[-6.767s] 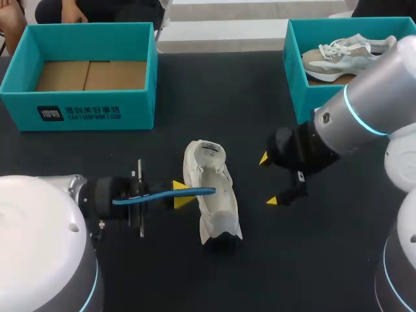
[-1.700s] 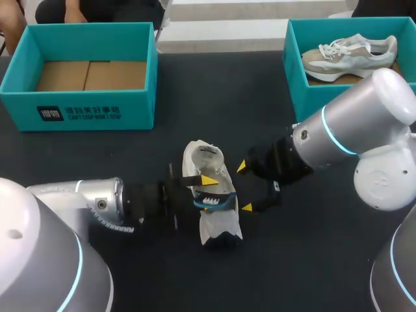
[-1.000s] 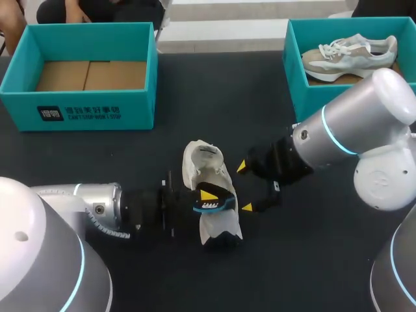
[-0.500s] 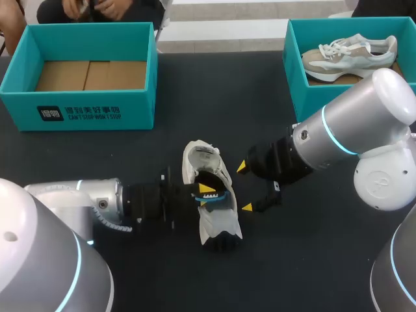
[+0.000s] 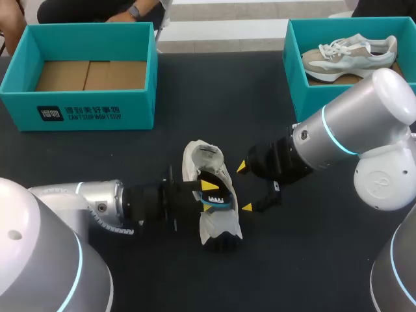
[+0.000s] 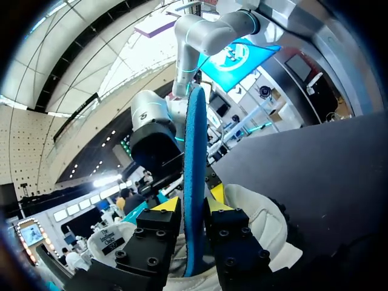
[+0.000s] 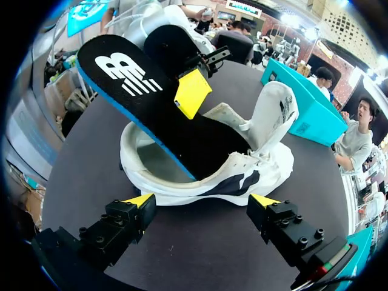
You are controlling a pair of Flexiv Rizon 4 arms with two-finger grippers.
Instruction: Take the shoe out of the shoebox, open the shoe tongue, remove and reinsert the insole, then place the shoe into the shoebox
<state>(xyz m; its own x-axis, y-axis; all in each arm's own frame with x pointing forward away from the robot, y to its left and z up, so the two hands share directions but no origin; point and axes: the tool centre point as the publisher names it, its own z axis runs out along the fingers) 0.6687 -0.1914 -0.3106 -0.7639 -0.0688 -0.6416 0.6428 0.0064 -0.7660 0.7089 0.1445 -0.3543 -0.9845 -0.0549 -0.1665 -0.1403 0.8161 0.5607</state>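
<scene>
Since a few seconds ago the left tool (image 5: 208, 197) has carried the insole (image 5: 218, 198) in from the left and over the shoe's mouth, and the right arm has drawn up close on the other side.

The left tool (image 6: 194, 206) is pinching the insole (image 6: 195, 151) by its edge, both yellow tips pressed against it. From the right wrist view, the insole's (image 7: 145, 103) lower end is down inside the white sneaker (image 7: 254, 163), while its logo end sticks up and out, tilted. The right tool (image 7: 202, 203) is spread wide, holding nothing, just beside the sneaker's flank and not touching it.

The sneaker (image 5: 203, 159) stands on the black tabletop (image 5: 214, 91) between the two tools, sole down. Its long axis runs from the far side towards the robot, crosswise to both arms, with a labelled flap standing up at the far end. I'd say the left arm must push the insole along that axis to seat it; the right is well placed to steady the sneaker.

The empty shoebox (image 5: 91, 107) sits well apart at far left. Another shoebox (image 5: 296, 78) at far right holds a second sneaker (image 5: 348, 52).
</scene>
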